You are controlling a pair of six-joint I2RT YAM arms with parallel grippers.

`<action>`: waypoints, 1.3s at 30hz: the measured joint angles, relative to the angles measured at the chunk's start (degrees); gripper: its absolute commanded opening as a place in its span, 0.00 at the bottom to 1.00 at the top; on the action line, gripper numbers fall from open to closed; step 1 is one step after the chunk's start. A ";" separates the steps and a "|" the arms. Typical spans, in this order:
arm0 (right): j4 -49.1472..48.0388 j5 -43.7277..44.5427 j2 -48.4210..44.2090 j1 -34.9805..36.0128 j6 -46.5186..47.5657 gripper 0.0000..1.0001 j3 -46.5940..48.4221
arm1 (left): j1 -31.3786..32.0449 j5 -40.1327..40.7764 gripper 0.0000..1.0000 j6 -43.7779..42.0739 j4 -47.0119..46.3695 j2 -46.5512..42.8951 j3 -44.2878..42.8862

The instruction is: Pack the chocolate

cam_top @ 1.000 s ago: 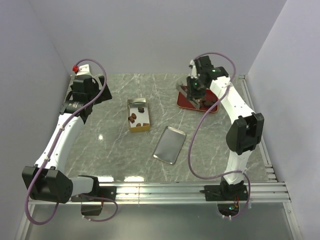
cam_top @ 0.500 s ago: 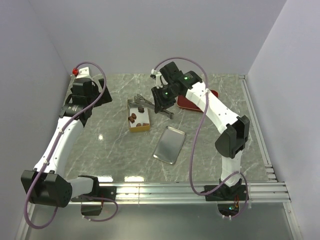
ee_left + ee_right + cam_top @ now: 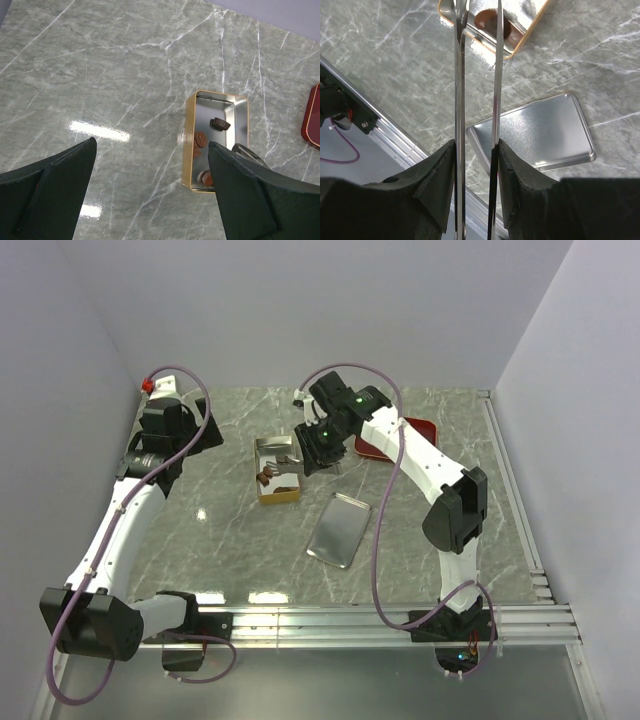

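Chocolate (image 3: 201, 138): brown lumps lying inside the gold tin (image 3: 188, 155), mid-bench (image 3: 100, 75). No lump sits between the tips of the metal tongs (image 3: 459, 75).
Right pincer (image 3: 476, 150): clamped on the tongs, above the tin.
Left pincer (image 3: 152, 147): spread wide, idle, far left.
Silver lid (image 3: 540, 130): near side, off for access.
Red tray (image 3: 418, 428): far right, probably the source.

Grey marble table (image 3: 220, 530) carries an open gold rectangular tin (image 3: 272, 498) left of centre. A shallow silver lid (image 3: 339, 529) lies near the tin's right corner, not touching. Red tray (image 3: 418, 427): far right. Metal tweezers (image 3: 460, 100): tips over the tin
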State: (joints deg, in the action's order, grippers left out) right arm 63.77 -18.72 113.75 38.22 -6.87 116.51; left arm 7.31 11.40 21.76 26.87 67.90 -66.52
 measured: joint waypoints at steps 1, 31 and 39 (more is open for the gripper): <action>0.02 0.00 0.00 0.00 0.00 0.44 0.09 | 0.00 0.00 0.99 0.00 0.00 -0.02 0.00; -7.58 17.68 -6.23 -21.86 -5.73 0.41 -7.34 | 0.00 0.02 0.99 -0.02 0.00 -0.66 0.68; -8.79 23.58 -9.62 -25.90 -6.14 0.41 -15.23 | 0.00 0.02 0.99 -0.02 -0.02 -0.68 0.68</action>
State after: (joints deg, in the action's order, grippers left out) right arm 54.98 4.86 104.14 12.32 -13.02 101.27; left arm 7.31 11.42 21.74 26.85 67.22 -65.84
